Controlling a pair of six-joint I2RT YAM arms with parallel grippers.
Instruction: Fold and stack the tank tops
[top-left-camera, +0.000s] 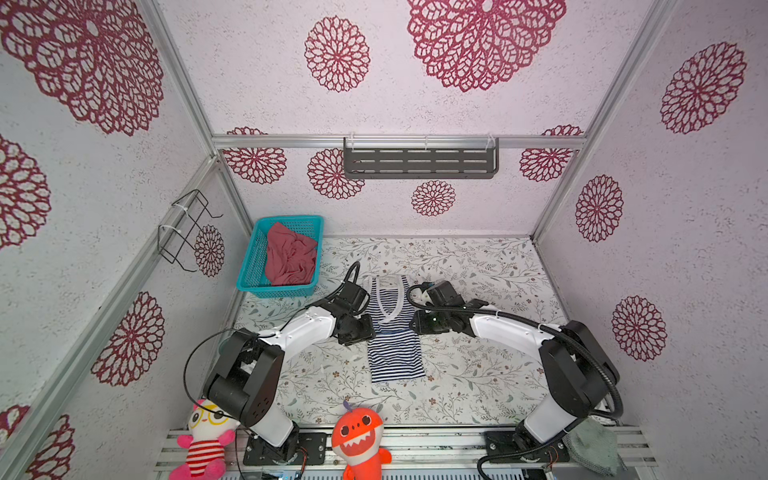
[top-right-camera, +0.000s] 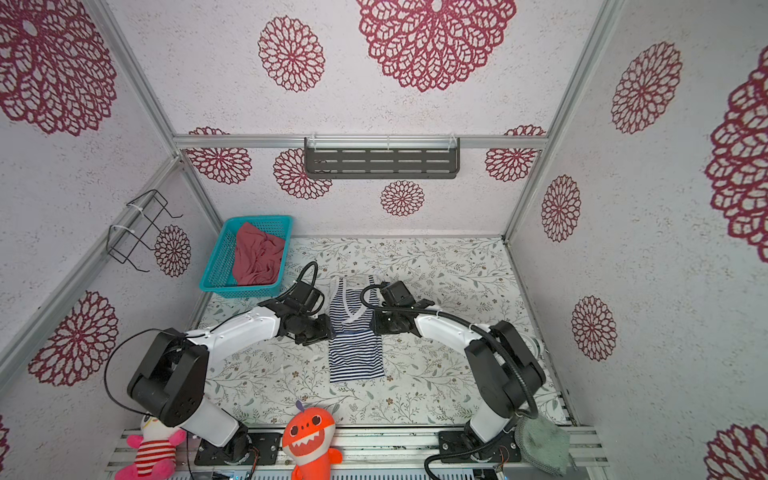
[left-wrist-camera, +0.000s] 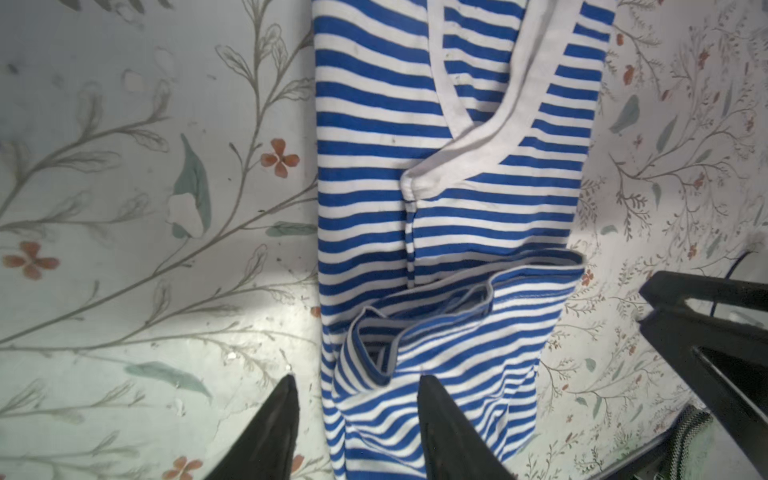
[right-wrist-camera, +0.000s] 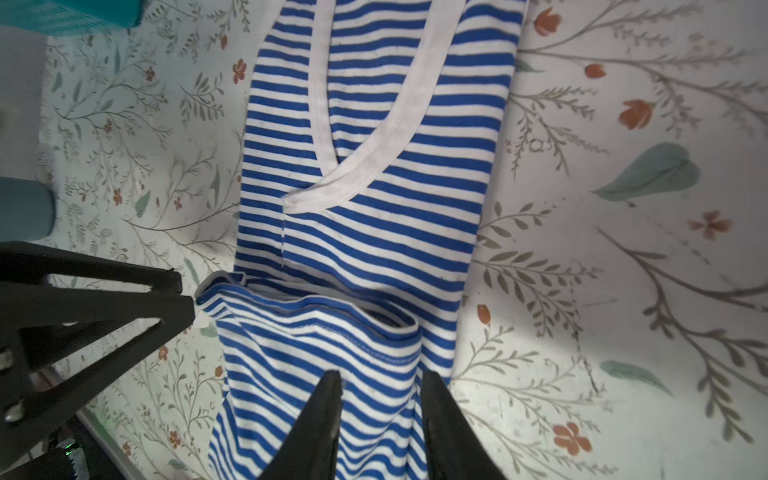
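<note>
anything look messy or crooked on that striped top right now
Yes. On the striped tank top, the folded-over flap lies uneven: its hem is puckered into a loose open loop near the left gripper instead of lying flat. The red tank top sits crumpled in the teal basket.

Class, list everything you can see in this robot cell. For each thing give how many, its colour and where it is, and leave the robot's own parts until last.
striped tank top: one, navy and white, mid-table between the arms, hem folded up
red tank top: one, dusty rose-red, crumpled in the basket
basket: one, teal, far left corner of the table
table cover: one, pale floral print, covering the tabletop
shelf: one, black, slotted, on the back wall
wire rack: one, black, on the left wall
plush doll: one, pink and white, front rail, left
plush shark: one, orange, front rail, middle
fuzzy cloth: one, grey-green, by the right arm's base
left gripper: one, black, jaws apart at the striped top's edge
right gripper: one, black, jaws apart at the opposite edge
</note>
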